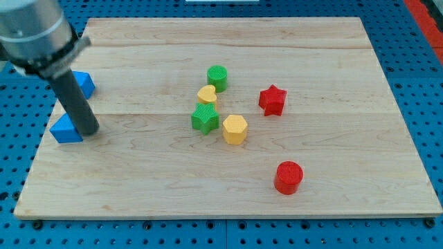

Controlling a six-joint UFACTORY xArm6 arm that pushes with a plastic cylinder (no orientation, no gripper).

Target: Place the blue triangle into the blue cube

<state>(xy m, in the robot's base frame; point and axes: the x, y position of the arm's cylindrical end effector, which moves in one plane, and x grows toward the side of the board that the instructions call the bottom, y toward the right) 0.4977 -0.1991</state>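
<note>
Tip at blue triangle, view's left edge of table (138,200)
Near to far: red cylinder (288,177); my tip (88,131) touching blue triangle (66,129) on its right; blue cube (84,84) just above, partly behind rod; no end effector jaws, plain rod, grips nothing.

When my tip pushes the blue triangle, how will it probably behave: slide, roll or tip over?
The blue triangle lies low and flat on the wooden board, so it should slide rather than roll or tip. My tip touches its right side, off its middle, so it may turn as it moves. It looks like a small, rigid piece, probably light.
</note>
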